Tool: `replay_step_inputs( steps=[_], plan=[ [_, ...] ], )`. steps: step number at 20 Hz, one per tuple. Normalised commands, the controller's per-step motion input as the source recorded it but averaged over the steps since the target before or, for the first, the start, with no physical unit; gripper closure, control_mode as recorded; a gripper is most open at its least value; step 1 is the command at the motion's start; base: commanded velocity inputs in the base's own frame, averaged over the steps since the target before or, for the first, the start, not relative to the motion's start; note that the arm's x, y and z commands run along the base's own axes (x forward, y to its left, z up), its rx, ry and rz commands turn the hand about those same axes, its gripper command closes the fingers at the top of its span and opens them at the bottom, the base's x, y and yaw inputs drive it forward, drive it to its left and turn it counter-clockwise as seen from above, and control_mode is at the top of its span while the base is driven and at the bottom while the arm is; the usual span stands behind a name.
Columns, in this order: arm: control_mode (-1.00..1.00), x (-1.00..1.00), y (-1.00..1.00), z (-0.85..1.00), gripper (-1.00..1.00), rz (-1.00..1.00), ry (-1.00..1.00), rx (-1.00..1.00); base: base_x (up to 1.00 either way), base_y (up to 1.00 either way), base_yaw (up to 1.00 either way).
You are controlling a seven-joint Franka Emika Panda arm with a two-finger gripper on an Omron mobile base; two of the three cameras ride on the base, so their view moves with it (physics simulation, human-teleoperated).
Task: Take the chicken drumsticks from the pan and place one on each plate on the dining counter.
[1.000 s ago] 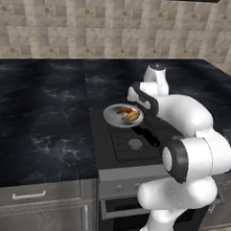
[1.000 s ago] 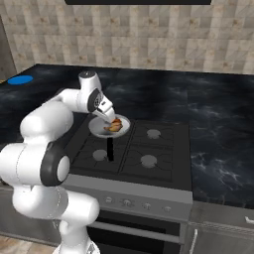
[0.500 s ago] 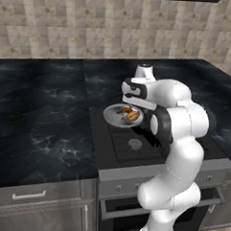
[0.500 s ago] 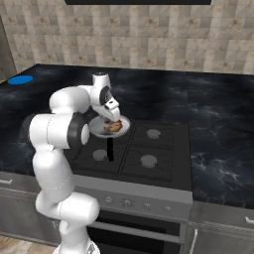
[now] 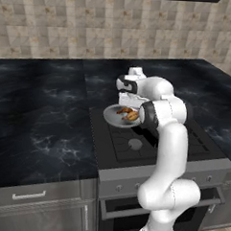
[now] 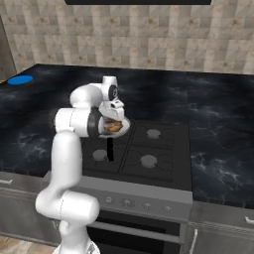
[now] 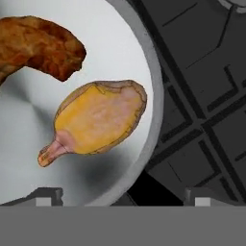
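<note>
Two chicken drumsticks sit in the pan on the stove, rear-left burner area; golden one nearer the rim, reddish-brown one just beside it. Gripper hangs right above the pan's edge, fingers spread wide, nothing held. Blue plate well apart on black marble counter.

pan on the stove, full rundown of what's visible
The pan is round, shallow and light grey, metallic-looking, with a raised rim and a long black handle pointing toward the stove's front edge. It sits on the stove's dark grate at the rear left burner. Two chicken drumsticks lie inside, on its floor: a golden one near the rim and a darker reddish-brown one beside it. The gripper hovers over the pan's edge, fingertips apart, touching nothing visible.
</note>
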Motion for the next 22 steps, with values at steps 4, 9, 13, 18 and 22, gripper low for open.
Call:
replay_step_inputs(
  steps=[4,9,13,18,22],
  plan=[
    [-1.00,0.39,-0.16,-0.45,-1.00,-0.01,0.11,0.00,0.00,0.00,0.00],
    [-1.00,0.16,-0.12,-0.43,-1.00,-0.02,0.02,0.00,0.00,0.00,0.00],
    [-1.00,0.12,-0.01,-0.38,-1.00,-0.02,0.00,0.00,0.00,0.00,0.00],
    [-1.00,-0.18,0.11,-0.54,-1.00,-0.07,0.00,0.00,0.00,0.00,0.00],
    [-1.00,-1.00,0.44,-0.84,-1.00,-0.23,0.00,-0.01,0.00,0.00,0.00]
  ],
)
